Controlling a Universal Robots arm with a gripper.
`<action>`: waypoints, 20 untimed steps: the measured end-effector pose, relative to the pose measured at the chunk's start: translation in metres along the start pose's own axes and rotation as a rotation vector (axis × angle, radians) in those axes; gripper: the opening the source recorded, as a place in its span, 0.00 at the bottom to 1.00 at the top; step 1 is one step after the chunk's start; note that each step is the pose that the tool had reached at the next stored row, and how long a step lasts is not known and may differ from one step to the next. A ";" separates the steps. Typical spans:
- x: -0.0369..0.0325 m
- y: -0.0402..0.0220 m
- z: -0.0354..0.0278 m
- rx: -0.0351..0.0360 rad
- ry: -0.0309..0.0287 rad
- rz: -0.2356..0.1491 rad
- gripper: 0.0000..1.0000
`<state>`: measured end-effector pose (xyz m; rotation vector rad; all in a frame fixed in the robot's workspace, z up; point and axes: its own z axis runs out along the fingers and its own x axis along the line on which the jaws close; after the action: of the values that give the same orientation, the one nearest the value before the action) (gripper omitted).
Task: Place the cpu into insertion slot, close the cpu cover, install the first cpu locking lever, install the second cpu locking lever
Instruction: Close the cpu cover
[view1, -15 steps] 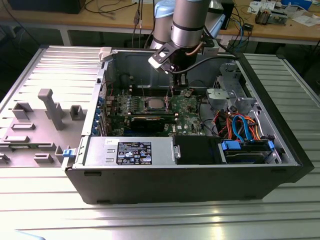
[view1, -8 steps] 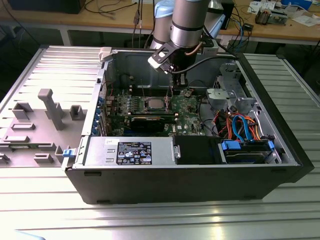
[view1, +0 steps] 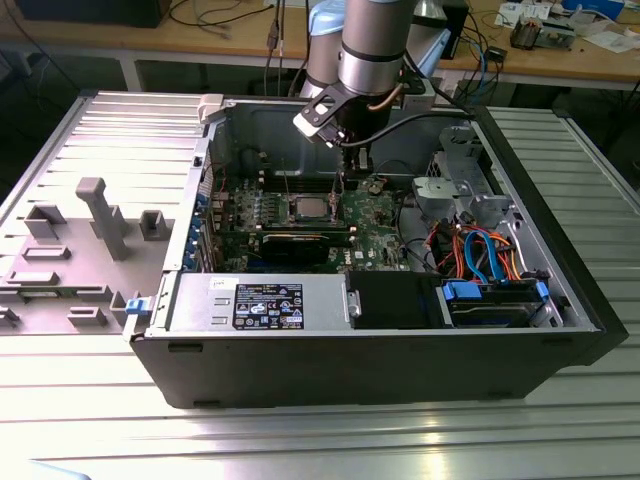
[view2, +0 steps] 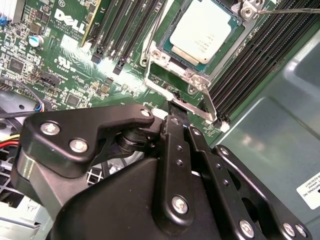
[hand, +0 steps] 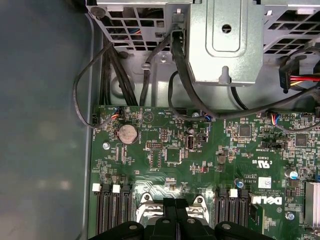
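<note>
End effector: the black two-finger end effector (view2: 175, 107) has its fingers drawn together, with nothing seen between them. Its tip is at the edge of the silvery cpu cover; whether they touch cannot be told.
Cpu: the small flat square cpu with a silver-grey metal top (view2: 202, 32) sits in the silvery-rimmed square insertion slot (view2: 159, 54). In the exterior view it lies near the end effector, at about 8 o'clock from it.
Cover: the thin silvery metal cpu cover (view2: 186, 70) appears to stand open beside the chip.
Handling: the chip is probably light, stiff and smooth-topped, with a fragile underside, so it is best held by its edges. The lever looks springy and is best taken at its free end.
Surroundings: a green motherboard (hand: 175, 150) sits in an open black computer case (view1: 350, 360) on a ribbed metal bench (view1: 300, 445).
</note>
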<state>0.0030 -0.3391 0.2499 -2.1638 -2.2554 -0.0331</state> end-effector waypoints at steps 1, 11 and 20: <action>0.0001 -0.0017 0.0000 0.0000 0.0000 0.000 0.11; 0.0003 -0.0062 0.0000 0.0000 0.0000 0.000 0.11; 0.0003 -0.0070 0.0001 0.0001 -0.0001 0.000 0.11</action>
<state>-0.0041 -0.3392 0.2498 -2.1639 -2.2554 -0.0329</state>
